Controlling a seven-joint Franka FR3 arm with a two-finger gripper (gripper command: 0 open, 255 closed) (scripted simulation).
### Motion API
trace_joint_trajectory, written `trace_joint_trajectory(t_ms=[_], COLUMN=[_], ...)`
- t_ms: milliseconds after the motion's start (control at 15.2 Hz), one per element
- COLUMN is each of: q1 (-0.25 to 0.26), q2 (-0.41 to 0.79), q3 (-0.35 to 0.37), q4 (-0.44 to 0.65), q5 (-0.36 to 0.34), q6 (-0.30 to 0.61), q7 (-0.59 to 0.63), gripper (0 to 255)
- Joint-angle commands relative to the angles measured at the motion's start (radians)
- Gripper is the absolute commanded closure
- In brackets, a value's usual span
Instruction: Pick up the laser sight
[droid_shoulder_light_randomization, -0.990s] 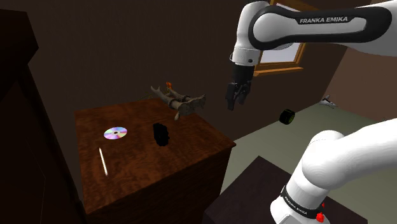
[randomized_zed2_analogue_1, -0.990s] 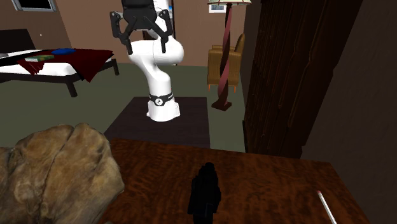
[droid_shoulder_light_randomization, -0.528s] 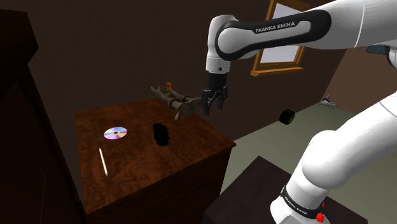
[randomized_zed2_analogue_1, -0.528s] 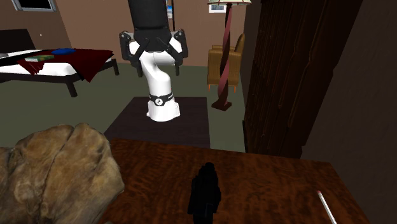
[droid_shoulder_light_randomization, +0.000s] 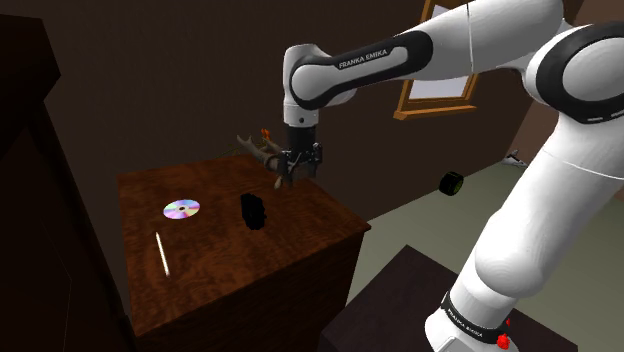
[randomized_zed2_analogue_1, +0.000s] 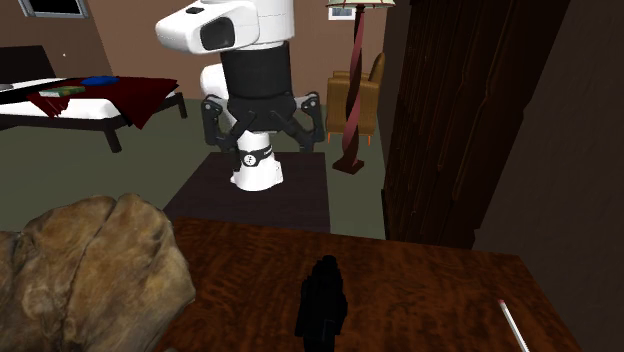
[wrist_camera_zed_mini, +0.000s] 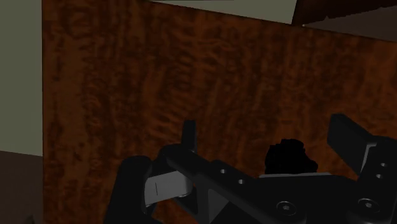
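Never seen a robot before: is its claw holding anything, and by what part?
Nothing: the gripper is open; the laser sight sits untouched on the table.

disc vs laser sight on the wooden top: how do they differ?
Colour: the disc is shiny, rainbow-silver; the laser sight is plain black. Shape: the disc lies thin and flat; the laser sight is a chunky block. Place: the laser sight sits nearer the open claw than the disc does. Both rest on the wooden top, neither touched by the claw.

Lighting: dim overall | tabletop (droid_shoulder_light_randomization: 210, 250): faintly lit | white arm (droid_shoulder_light_randomization: 560, 160): rendered brightest | disc (droid_shoulder_light_randomization: 182, 209): iridescent glint noted | walls (droid_shoulder_light_randomization: 180, 80): heavily shadowed
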Motion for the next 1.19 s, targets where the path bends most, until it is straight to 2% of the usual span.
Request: trace_joint_trajectory(t_ms=[0, 396, 726, 1122], q1=[0.009, 0.043, 0.088, 0.090], q2=[0.083, 0.347, 0.571, 0.598], q3=[0.014, 0.027, 0.020, 0.016], q4=[0.060, 0.299, 0.545, 0.505], q5=[-0.015, -0.076, -0.120, -0.126], q6=[0.011, 0.000, -0.050, 0.017], q7=[0.033, 0.110, 0.156, 0.157], gripper=[0, 0, 0, 0])
